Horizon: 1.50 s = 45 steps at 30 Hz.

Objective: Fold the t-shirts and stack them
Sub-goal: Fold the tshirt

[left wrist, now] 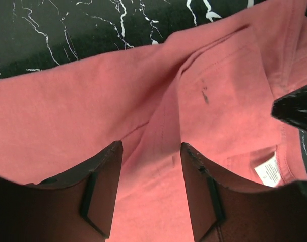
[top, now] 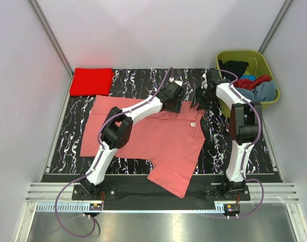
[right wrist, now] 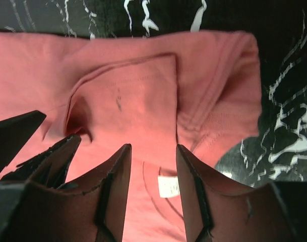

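Observation:
A salmon pink t-shirt (top: 158, 136) lies spread on the black marbled mat (top: 138, 80), and one part hangs over the near edge. Its far right corner is folded and wrinkled near the collar (right wrist: 143, 91), where a white label (right wrist: 168, 186) shows. My left gripper (top: 177, 103) hovers open over this wrinkled cloth (left wrist: 67, 101), with nothing between its fingers (left wrist: 105, 171). My right gripper (top: 197, 103) stands open close beside it, above the label, also empty. A bright red t-shirt (top: 91, 81) lies folded at the mat's far left corner.
An olive-green tub (top: 244, 52) stands at the far right. It holds a black shirt (top: 234, 66), a dark red one (top: 254, 81) and a grey-blue one (top: 266, 92). White walls close in the table on three sides.

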Each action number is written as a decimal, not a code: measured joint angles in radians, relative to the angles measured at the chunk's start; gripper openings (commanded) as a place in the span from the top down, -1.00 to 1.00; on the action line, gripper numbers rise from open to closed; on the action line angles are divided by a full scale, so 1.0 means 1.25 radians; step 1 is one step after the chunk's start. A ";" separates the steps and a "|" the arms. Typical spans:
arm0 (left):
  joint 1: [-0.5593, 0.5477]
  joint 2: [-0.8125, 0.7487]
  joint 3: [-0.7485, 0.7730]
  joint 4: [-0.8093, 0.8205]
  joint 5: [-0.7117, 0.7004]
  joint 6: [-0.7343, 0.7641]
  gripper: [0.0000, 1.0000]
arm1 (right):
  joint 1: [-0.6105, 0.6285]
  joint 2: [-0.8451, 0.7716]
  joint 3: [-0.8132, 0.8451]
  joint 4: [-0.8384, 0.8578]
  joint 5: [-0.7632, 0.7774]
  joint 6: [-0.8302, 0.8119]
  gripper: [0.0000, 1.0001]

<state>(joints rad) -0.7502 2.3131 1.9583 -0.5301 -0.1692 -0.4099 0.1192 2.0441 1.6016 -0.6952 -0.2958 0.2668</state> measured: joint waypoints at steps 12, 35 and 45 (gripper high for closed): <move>0.042 0.039 0.030 -0.009 0.057 -0.004 0.28 | 0.035 0.078 0.079 -0.003 0.092 -0.022 0.11; 0.077 0.038 0.029 -0.009 0.195 -0.052 0.77 | 0.035 0.137 0.102 -0.004 0.076 -0.019 1.00; 0.082 0.036 0.002 -0.006 0.226 -0.066 0.82 | 0.036 0.021 0.005 -0.013 0.075 0.011 1.00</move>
<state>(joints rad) -0.6476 2.3585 1.9610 -0.5373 0.1135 -0.4919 0.1642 2.0708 1.6077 -0.7109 -0.2024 0.2802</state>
